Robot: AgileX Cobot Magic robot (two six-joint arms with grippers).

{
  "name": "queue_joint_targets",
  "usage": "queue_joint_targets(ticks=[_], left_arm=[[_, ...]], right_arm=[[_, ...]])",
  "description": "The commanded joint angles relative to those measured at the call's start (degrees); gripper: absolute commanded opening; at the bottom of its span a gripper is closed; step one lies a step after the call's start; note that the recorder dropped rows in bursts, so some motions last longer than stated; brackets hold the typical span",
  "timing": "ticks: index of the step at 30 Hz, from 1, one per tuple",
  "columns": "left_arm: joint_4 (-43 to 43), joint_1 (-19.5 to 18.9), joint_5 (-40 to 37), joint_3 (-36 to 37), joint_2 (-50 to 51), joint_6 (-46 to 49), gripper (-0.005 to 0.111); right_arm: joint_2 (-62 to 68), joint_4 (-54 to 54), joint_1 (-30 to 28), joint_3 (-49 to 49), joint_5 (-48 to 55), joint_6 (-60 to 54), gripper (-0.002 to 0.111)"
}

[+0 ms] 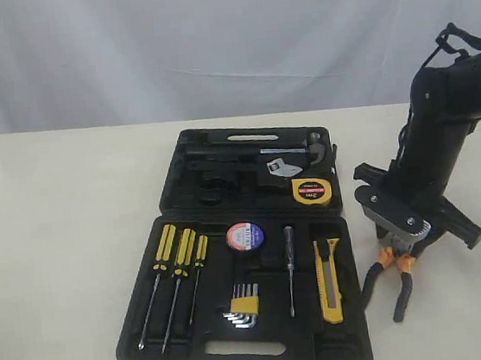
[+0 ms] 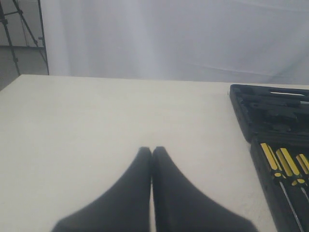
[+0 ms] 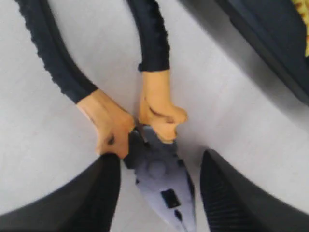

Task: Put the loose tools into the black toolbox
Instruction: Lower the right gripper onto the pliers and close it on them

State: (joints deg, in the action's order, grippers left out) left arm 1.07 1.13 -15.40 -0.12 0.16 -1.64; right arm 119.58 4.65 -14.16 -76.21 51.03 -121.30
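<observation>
The pliers (image 1: 392, 277) with orange-and-black handles lie on the table just right of the black toolbox (image 1: 243, 355). My right gripper (image 1: 402, 247) is lowered over them and open. In the right wrist view its fingers (image 3: 217, 188) stand either side of the grey pliers head (image 3: 164, 186), with gaps on both sides. Inside the open toolbox lie the yellow utility knife (image 1: 328, 279), the tape roll (image 1: 245, 236) and the yellow tape measure (image 1: 311, 191). My left gripper (image 2: 152, 151) is shut over bare table, left of the toolbox (image 2: 270, 113), and is out of the exterior view.
Three yellow-and-black screwdrivers (image 1: 176, 259), a hex key set (image 1: 244, 306) and a slim screwdriver (image 1: 290, 258) sit in the toolbox's front half. A hammer and wrench (image 1: 294, 155) fill the lid. The toolbox edge (image 3: 270, 46) is close to the pliers.
</observation>
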Motion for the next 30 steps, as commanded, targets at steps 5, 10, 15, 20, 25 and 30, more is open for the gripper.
queue_joint_targets(ticks=[5,10,15,20,25,30], left_arm=[[0.1,0.1,0.0,0.1,-0.2,-0.1,0.0],[0.1,0.1,0.0,0.1,-0.2,-0.1,0.0],[0.1,0.1,0.0,0.1,-0.2,-0.1,0.0],[0.1,0.1,0.0,0.1,-0.2,-0.1,0.0],[0.1,0.1,0.0,0.1,-0.2,-0.1,0.0],[0.1,0.1,0.0,0.1,-0.2,-0.1,0.0]], right_arm=[[0.1,-7.8,0.1,0.5,6.4,5.5,0.0],[0.0,-8.9,-0.8,2.6,7.3,8.4,0.0],[-0.3,-8.9,-0.8,2.6,7.3,15.2,0.0],[-2.0,-8.6,-0.8,2.6,7.3,17.5,0.0],[-4.7,-8.6,-1.0,2.6,8.0,19.4,0.0],[-6.6,-8.7,-1.0,2.6,9.4,21.9,0.0]])
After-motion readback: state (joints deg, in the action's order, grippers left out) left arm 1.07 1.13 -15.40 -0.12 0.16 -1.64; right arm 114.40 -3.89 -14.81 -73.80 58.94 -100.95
